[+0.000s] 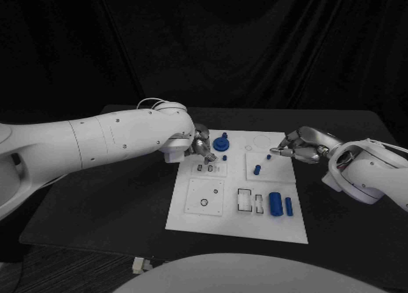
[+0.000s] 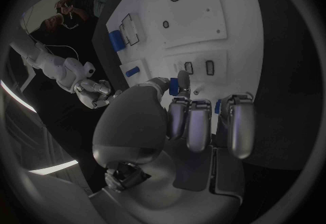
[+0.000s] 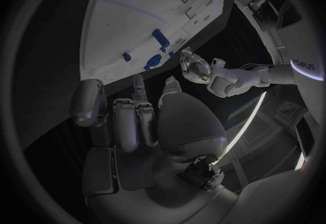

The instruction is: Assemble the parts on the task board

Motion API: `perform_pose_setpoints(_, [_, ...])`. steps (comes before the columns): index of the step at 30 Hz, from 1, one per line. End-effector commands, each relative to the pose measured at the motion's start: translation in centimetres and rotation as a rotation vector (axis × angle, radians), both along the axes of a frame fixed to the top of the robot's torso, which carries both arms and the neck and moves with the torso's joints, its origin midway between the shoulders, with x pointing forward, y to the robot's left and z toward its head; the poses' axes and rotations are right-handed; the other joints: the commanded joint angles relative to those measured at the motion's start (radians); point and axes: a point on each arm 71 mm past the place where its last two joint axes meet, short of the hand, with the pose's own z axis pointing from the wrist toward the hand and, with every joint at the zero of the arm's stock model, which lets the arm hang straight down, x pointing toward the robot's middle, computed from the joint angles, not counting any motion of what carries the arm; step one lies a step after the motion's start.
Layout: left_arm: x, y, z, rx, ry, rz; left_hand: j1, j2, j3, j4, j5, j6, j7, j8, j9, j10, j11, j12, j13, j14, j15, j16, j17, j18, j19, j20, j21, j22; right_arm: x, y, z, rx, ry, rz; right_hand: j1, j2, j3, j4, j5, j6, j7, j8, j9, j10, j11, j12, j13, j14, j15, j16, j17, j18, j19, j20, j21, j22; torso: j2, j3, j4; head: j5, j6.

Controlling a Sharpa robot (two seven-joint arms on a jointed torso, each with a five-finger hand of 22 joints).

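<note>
The white task board (image 1: 213, 210) lies mid-table. A round blue part (image 1: 221, 144) with a short post stands near its far left corner. My left hand (image 1: 201, 148) hovers right beside it with its fingers (image 2: 190, 120) curled. Blue (image 2: 174, 89) shows between thumb and fingers, and I cannot tell whether they grip it. My right hand (image 1: 297, 148) is at the board's far right edge, thumb and finger apart (image 3: 152, 93), holding nothing. A small blue piece (image 1: 269, 157) sits just off its fingertips. A blue peg (image 1: 257, 170) stands nearby.
Two blue cylinders (image 1: 275, 204) lie near the board's front right, beside rectangular slots (image 1: 245, 199). A square plate with round holes (image 1: 205, 196) occupies the front left. Two small slots (image 1: 205, 167) lie just below my left hand. A small white object (image 1: 139, 264) sits off the table's front edge.
</note>
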Motion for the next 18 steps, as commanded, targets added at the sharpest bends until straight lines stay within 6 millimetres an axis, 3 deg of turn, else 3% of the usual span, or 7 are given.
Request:
perform_pose_setpoints(1, [-0.17, -0.06, 0.49, 0.007, 0.045, -0.042, -0.01, -0.007, 0.157, -0.143, -0.012, 0.013, -0.01, 0.006, 0.003, 0.015, -0.006, -0.004, 0.087, 0.078, -0.006, -0.006, 0.187, 0.013, 0.036, -0.006, -0.006, 0.218, -0.05, -0.07, -0.13, -0.006, 0.007, -0.004, 0.003, 0.004, -0.005, -0.002, 0.004, 0.0, -0.005, 0.007, 0.001, 0.093, -0.009, -0.006, 0.249, 0.067, -0.006, -0.005, 0.104, 0.017, -0.003, -0.003, -0.003, 0.113, 0.0, -0.0002, -0.0002, -0.003, 0.0])
perform_pose_setpoints(2, [-0.12, 0.0, 0.67, 0.01, 0.063, -0.047, -0.018, -0.011, 0.167, -0.145, -0.026, 0.013, -0.01, 0.006, 0.003, 0.014, -0.005, -0.006, 0.086, 0.077, -0.006, -0.007, 0.186, 0.013, 0.035, -0.006, -0.009, 0.217, -0.05, -0.09, -0.13, -0.006, 0.007, -0.005, 0.003, 0.006, -0.006, -0.002, 0.004, 0.0, -0.005, 0.007, 0.001, 0.093, -0.009, -0.006, 0.248, 0.067, -0.006, -0.005, 0.104, 0.017, -0.003, -0.003, -0.005, 0.113, 0.0, -0.0001, -0.0002, -0.003, 0.0])
perform_pose_setpoints(10, [0.11, 0.49, 1.39, 0.046, 0.242, -0.099, -0.022, -0.011, 0.187, -0.154, -0.034, 0.012, -0.009, 0.006, 0.004, 0.019, -0.005, 0.007, 0.097, 0.081, -0.005, 0.007, 0.198, 0.014, 0.032, -0.006, -0.013, 0.216, -0.07, -0.25, -0.16, -0.01, 0.011, -0.008, 0.003, 0.006, -0.006, -0.002, 0.004, 0.0, -0.005, 0.007, 0.001, 0.093, -0.009, -0.006, 0.248, 0.067, -0.006, -0.005, 0.104, 0.017, -0.003, -0.003, -0.005, 0.113, 0.0, -0.0001, -0.0004, -0.002, 0.0])
perform_pose_setpoints(12, [0.1, 0.56, 1.3, 0.054, 0.327, -0.103, -0.033, 0.001, 0.203, -0.152, -0.038, 0.012, -0.007, 0.005, 0.004, 0.018, -0.004, 0.007, 0.098, 0.081, -0.003, 0.009, 0.2, 0.014, 0.031, -0.005, -0.015, 0.216, -0.07, -0.21, -0.17, -0.01, 0.013, -0.008, 0.003, 0.006, -0.006, -0.002, 0.004, 0.0, -0.005, 0.007, 0.002, 0.092, -0.009, -0.007, 0.248, 0.067, -0.006, -0.006, 0.103, 0.017, -0.003, -0.003, -0.006, 0.112, 0.0, 0.0, -0.0001, -0.002, 0.0])
perform_pose_setpoints(18, [0.58, 0.17, 1.23, 0.074, 0.438, -0.114, -0.056, 0.009, 0.235, -0.172, -0.02, 0.015, -0.008, 0.02, 0.021, 0.029, -0.004, 0.035, 0.124, 0.09, -0.002, 0.037, 0.225, 0.013, 0.033, -0.004, -0.007, 0.218, -0.1, -0.09, -0.17, -0.01, 0.015, -0.005, 0.002, 0.007, -0.006, -0.002, 0.004, 0.0, -0.005, 0.007, 0.002, 0.092, -0.009, -0.007, 0.248, 0.067, -0.006, -0.006, 0.102, 0.017, -0.004, -0.003, -0.007, 0.112, 0.0, -0.0005, -0.0005, -0.001, 0.0])
